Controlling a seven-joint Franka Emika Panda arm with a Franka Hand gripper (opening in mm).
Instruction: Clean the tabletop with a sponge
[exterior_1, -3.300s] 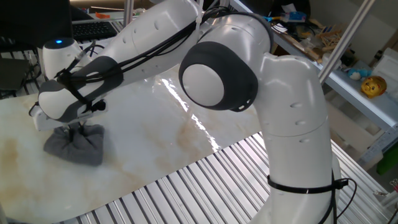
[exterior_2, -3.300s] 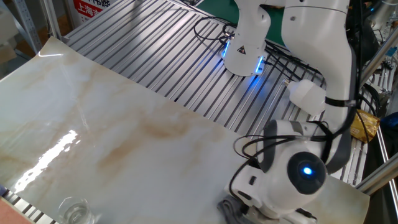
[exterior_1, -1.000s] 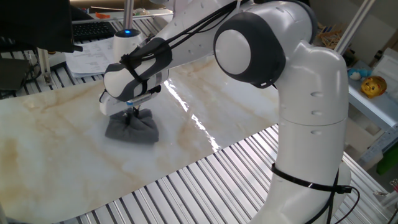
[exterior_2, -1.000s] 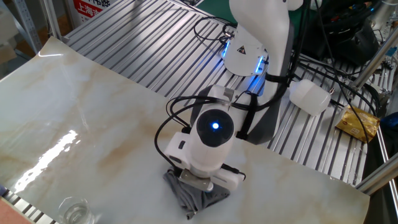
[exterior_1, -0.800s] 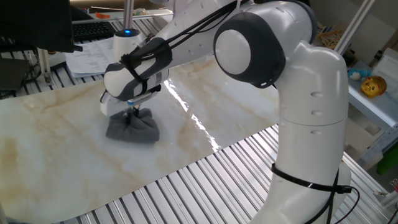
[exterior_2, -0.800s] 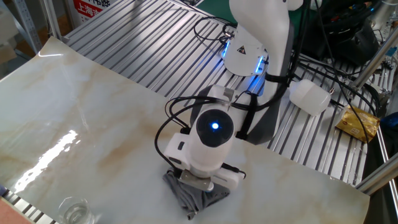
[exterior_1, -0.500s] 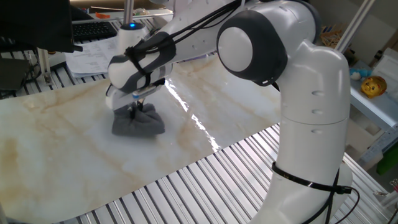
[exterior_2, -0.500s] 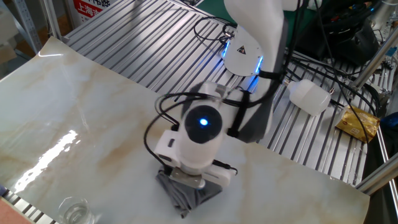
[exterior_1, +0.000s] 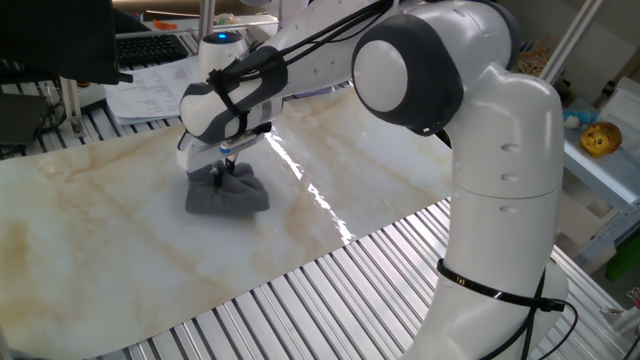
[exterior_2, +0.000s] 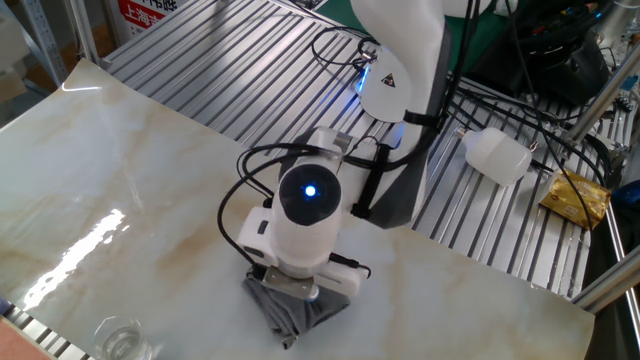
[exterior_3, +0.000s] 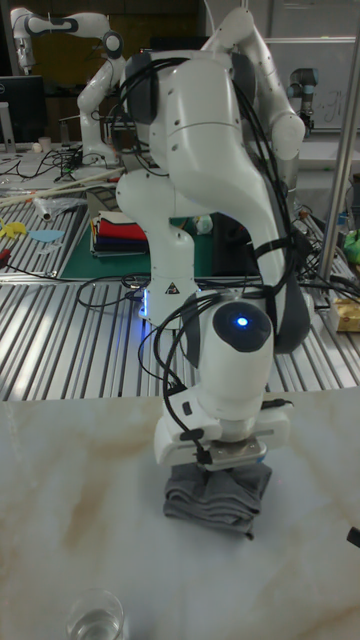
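Note:
The dark grey sponge (exterior_1: 228, 194) lies bunched on the cream marble tabletop (exterior_1: 120, 250), left of its middle. My gripper (exterior_1: 224, 173) points straight down and is shut on the sponge's gathered top, pressing it to the slab. From the other fixed view the sponge (exterior_2: 291, 309) pokes out under the white hand, and the gripper (exterior_2: 293, 288) is mostly covered by the wrist. In the tall fixed view the sponge (exterior_3: 217, 495) sits bunched on the tabletop (exterior_3: 70, 490) beneath the gripper (exterior_3: 226, 462).
A small clear glass (exterior_2: 124, 340) stands near the slab's edge; it also shows as a glass (exterior_3: 97, 616) in the tall view. Ribbed metal slats (exterior_1: 330, 300) surround the slab. A white bottle (exterior_2: 497, 156) and cables (exterior_2: 345, 45) lie on the slats by the arm's base.
The gripper has dragged the sponge across the slab, from nearer one end toward the middle, staying shut on it throughout. In the last half second it slid a little further.

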